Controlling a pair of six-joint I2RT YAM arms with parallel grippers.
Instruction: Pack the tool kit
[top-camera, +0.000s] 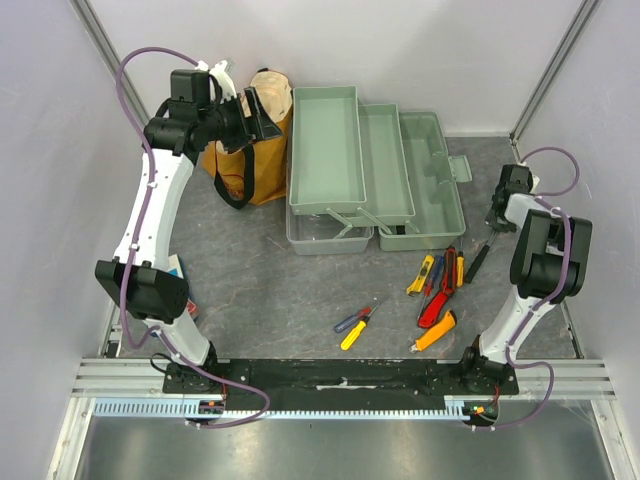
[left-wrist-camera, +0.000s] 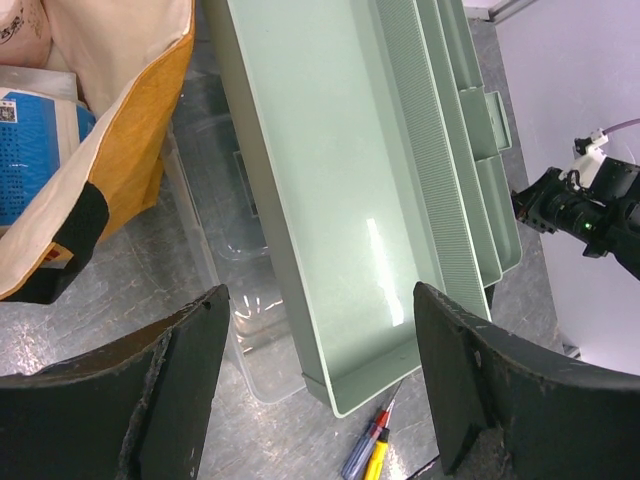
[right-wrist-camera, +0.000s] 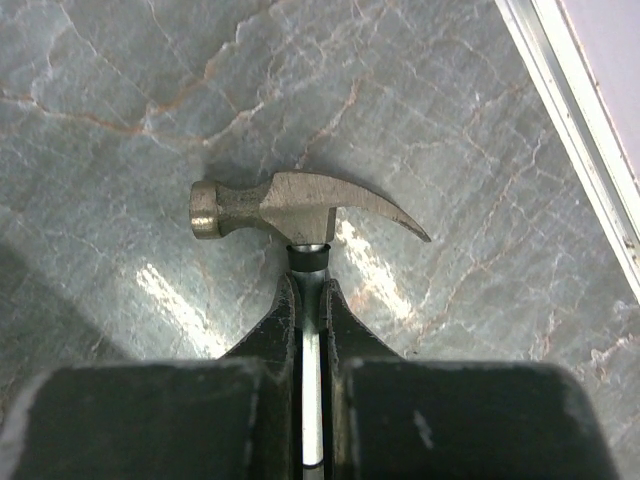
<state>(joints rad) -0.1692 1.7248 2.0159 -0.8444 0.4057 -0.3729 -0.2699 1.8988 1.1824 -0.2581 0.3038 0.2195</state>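
Grey table (top-camera: 260, 290): my right gripper (right-wrist-camera: 310, 287) squeezes the hammer (right-wrist-camera: 290, 205) by the right edge, small tools (top-camera: 436, 290) close. My left gripper (left-wrist-camera: 320, 293) hangs open above the toolbox (left-wrist-camera: 330, 200).

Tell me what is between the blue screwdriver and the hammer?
A bunch of small tools with yellow, red and orange handles lies between the screwdriver and hammer, seen in the top view.

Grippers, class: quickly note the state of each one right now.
Left gripper: open, holding nothing.
Right gripper: shut on the hammer, just below its head.
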